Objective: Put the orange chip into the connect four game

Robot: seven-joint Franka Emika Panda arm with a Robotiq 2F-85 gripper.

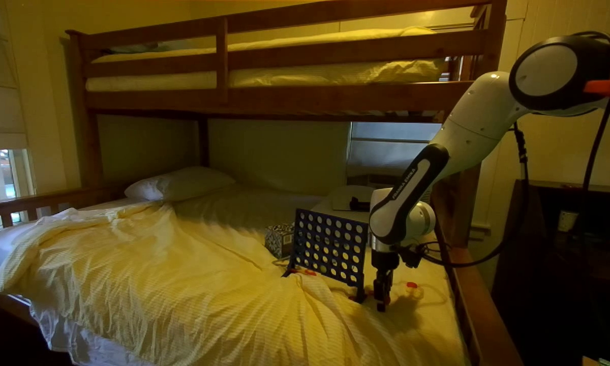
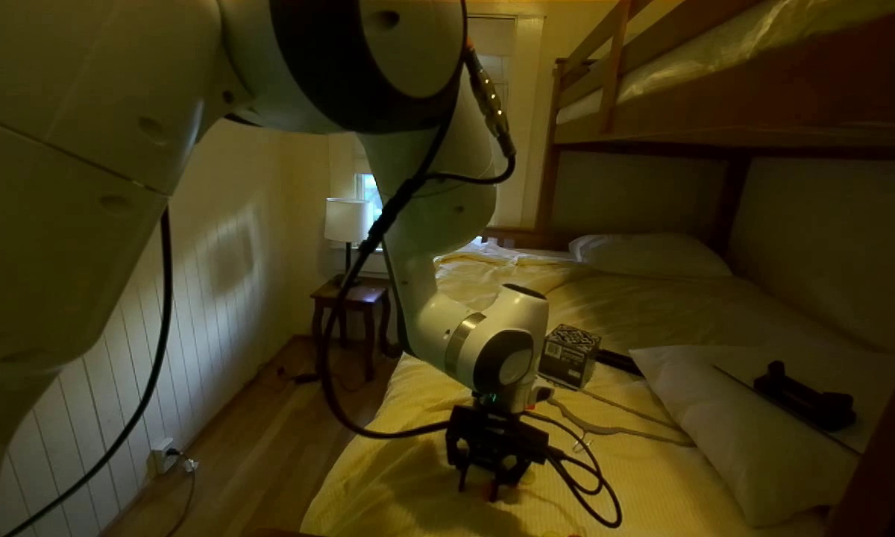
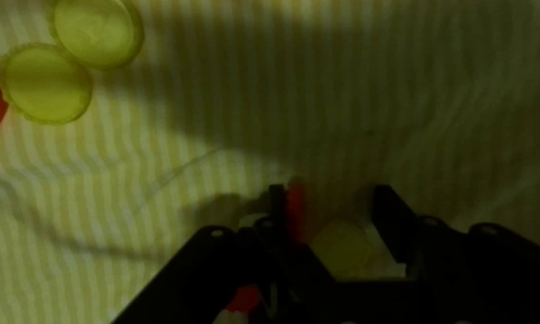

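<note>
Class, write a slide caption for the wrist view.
Black two-finger gripper over yellow-striped cloth, a flat orange-red disc edge-on between its open jaws, round yellow discs nearby.

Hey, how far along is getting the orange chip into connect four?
Reaching looks done: the fingers straddle an orange chip. In hand: an incomplete grip, one finger beside the chip, the other apart. Left: lifting and dropping it into the standing connect four game.

In an exterior view, your game rack (image 1: 330,246) stands on the bedding (image 1: 183,274), box (image 1: 279,240) behind it to the left, gripper (image 1: 383,300) just to its right. In the wrist view you've got 1 chip (image 3: 296,211) on edge between the fingers (image 3: 276,200), right by the left finger, and 3 more chips (image 3: 47,83) bunched top left.
</note>
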